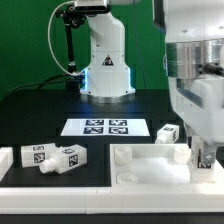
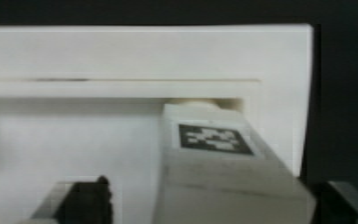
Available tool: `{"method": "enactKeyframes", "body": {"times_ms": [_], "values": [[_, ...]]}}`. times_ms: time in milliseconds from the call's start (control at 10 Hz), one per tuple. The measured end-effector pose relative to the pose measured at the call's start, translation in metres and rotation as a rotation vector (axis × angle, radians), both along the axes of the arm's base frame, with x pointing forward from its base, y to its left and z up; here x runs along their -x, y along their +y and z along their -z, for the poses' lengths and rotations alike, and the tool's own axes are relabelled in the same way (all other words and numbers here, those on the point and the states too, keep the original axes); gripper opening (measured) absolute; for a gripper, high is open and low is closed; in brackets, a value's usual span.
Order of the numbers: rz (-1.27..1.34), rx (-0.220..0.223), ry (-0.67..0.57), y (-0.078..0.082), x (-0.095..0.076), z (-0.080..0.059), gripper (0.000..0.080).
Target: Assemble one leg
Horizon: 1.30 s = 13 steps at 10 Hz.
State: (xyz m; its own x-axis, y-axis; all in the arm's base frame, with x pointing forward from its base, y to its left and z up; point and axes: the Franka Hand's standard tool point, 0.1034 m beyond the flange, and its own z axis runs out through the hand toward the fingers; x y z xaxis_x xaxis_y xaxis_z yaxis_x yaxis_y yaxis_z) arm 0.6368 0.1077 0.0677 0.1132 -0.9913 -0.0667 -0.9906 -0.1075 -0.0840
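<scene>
Leg being let go in the table top's corner, not visibly seated.

The gripper (image 2: 202,205) is opening around the leg (image 2: 215,160) with its two dark fingers (image 2: 91,203), which are sitting spread wider than the leg, one on each flank, with the tagged face lying between them and the round stub end reaching out beyond the fingertips. That stub is meeting the inner wall of the table top (image 2: 140,60) near a corner; whether it is entering a hole or only touching cannot be told. In the exterior view the gripper (image 1: 204,157) is hanging low over the table top (image 1: 140,160), with other legs (image 1: 55,157) lying well apart from the fingers and the marker board (image 1: 105,127) beyond. Judging from this, grasping and carrying are finished; releasing is under way.
</scene>
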Motion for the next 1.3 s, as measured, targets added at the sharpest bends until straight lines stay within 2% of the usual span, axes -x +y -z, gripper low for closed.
{"method": "enactKeyframes", "body": {"times_ms": [100, 200, 300, 400, 600, 800, 1000, 1100, 1200, 1300], "values": [[-0.234, 0.026, -0.015, 0.0003, 0.0003, 0.0002, 0.0602], [-0.425, 0.041, -0.009, 0.0019, 0.0024, 0.0003, 0.0635], [-0.564, 0.048, 0.001, 0.0038, 0.0036, -0.0002, 0.0635], [-0.560, 0.050, -0.003, 0.0026, 0.0029, -0.0002, 0.0647], [-0.769, 0.078, -0.012, 0.0014, 0.0028, 0.0000, 0.0649], [-1.125, 0.156, -0.053, 0.0101, -0.0026, -0.0009, 0.0649], [-1.083, 0.152, -0.050, 0.0088, -0.0025, -0.0008, 0.0622], [-1.077, 0.151, -0.050, 0.0088, -0.0025, -0.0008, 0.0444], [-1.014, 0.146, -0.048, 0.0087, -0.0025, -0.0007, 0.0444], [-0.948, 0.142, -0.045, 0.0081, -0.0025, -0.0008, 0.0282]]}}
